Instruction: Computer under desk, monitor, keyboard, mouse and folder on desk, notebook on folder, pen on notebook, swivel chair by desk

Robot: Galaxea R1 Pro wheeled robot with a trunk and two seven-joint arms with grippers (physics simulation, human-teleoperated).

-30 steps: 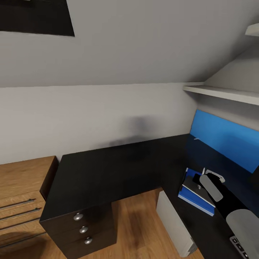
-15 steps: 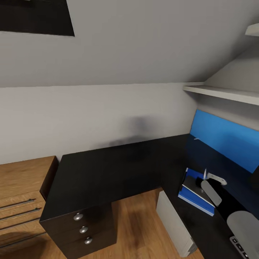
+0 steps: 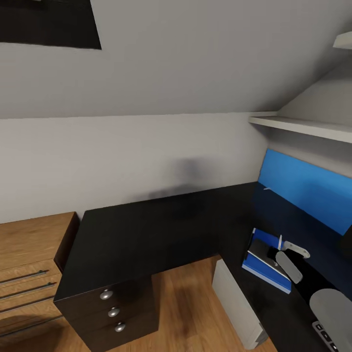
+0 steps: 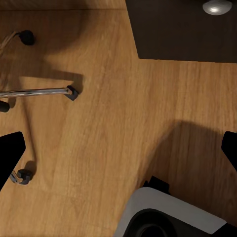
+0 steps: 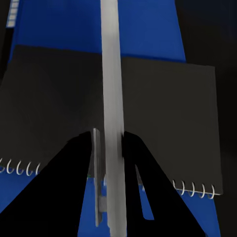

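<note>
On the black desk a blue folder lies near the blue back panel, with the dark notebook on top of it. My right gripper hangs over them, shut on the thin silvery pen. In the right wrist view the pen runs between the two black fingers of the right gripper, above the spiral-bound notebook and folder. The pale computer stands under the desk. A corner of the keyboard shows. My left gripper is open over the floor, near the swivel chair's chrome base.
A light oak chest of drawers stands left of the desk, beside the desk's dark drawer unit. A white shelf juts out above the blue panel. Wooden floor lies under the left gripper, with my own base close by.
My right arm has drawn back toward the lower right, carrying the pen a little to the right over the notebook. Nothing else has moved.
</note>
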